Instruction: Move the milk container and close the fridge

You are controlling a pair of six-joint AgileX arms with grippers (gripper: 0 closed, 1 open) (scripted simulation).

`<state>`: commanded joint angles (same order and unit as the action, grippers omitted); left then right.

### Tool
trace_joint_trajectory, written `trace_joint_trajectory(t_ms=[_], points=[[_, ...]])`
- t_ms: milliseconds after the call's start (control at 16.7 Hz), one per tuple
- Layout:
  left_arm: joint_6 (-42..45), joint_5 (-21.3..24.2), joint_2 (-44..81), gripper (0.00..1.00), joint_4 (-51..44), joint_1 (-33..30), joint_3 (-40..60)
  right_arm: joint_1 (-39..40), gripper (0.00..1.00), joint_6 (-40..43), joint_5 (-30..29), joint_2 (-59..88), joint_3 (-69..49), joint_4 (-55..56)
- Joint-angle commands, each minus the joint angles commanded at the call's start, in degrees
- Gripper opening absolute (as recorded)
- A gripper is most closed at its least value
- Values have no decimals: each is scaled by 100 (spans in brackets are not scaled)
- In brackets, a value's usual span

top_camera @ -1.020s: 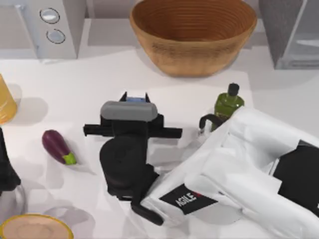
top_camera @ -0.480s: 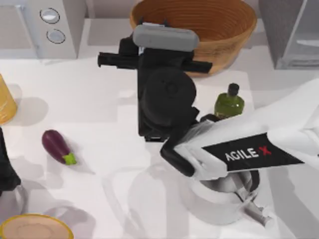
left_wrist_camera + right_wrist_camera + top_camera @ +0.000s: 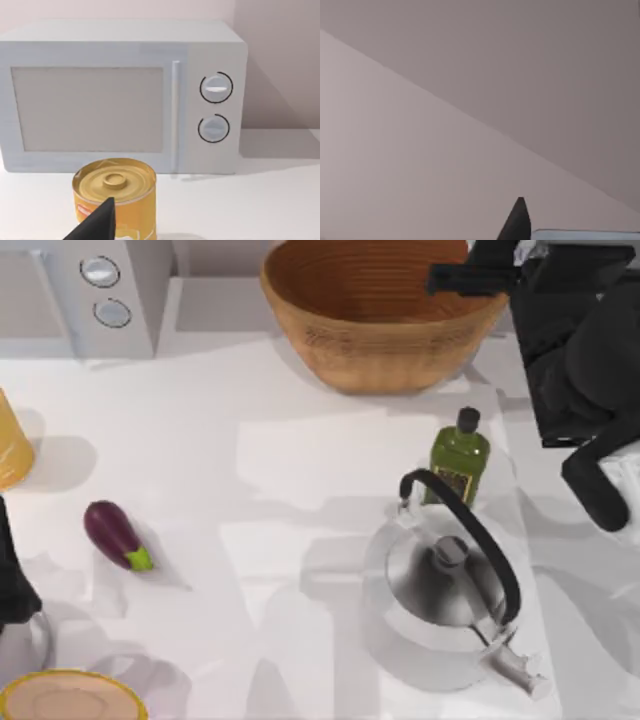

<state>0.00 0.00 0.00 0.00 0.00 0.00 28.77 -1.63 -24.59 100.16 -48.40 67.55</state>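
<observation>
My right gripper (image 3: 524, 254) is raised at the table's back right corner, past the rim of the wicker basket (image 3: 385, 315). It is shut on the milk container (image 3: 529, 249), of which a small white-and-blue patch shows above the black gripper body. In the right wrist view one dark fingertip (image 3: 518, 220) stands beside the carton's pale blue edge (image 3: 580, 233), with plain grey surfaces ahead. The fridge is hidden behind my right arm (image 3: 585, 350). My left arm (image 3: 12, 585) is parked at the left edge, its gripper (image 3: 97, 227) facing a yellow can (image 3: 116, 192).
A steel kettle (image 3: 450, 590) with a black handle stands front right, a green bottle (image 3: 458, 452) just behind it. An eggplant (image 3: 115, 533) lies at the left. The light-grey box with two dials (image 3: 105, 290) is back left. A round yellow-rimmed dish (image 3: 70, 698) sits at the front left corner.
My right arm rose from the middle of the table and swung to the back right corner with the carton. The kettle it covered is now in full view. The left arm is unchanged.
</observation>
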Motion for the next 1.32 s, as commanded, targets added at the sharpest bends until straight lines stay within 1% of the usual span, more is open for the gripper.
trace_joint_trajectory(t_ms=[300, 540, 720, 1020, 1140, 1320], points=[[0, 0, 0, 100, 0, 0, 0, -1606, 0, 9, 1355, -912, 1489, -206], [0, 0, 0, 100, 0, 0, 0, -2539, 0, 54, 2052, -1314, 2370, -340], [0, 0, 0, 100, 0, 0, 0, -2794, 0, 71, 2233, -1393, 2603, -371], [0, 0, 0, 100, 0, 0, 0, -2776, 0, 64, 2225, -1360, 2580, -365], [0, 0, 0, 100, 0, 0, 0, -2822, 0, 66, 2313, -1181, 2401, -359], [0, 0, 0, 100, 0, 0, 0, -2978, 0, 75, 2504, -531, 1719, -365]])
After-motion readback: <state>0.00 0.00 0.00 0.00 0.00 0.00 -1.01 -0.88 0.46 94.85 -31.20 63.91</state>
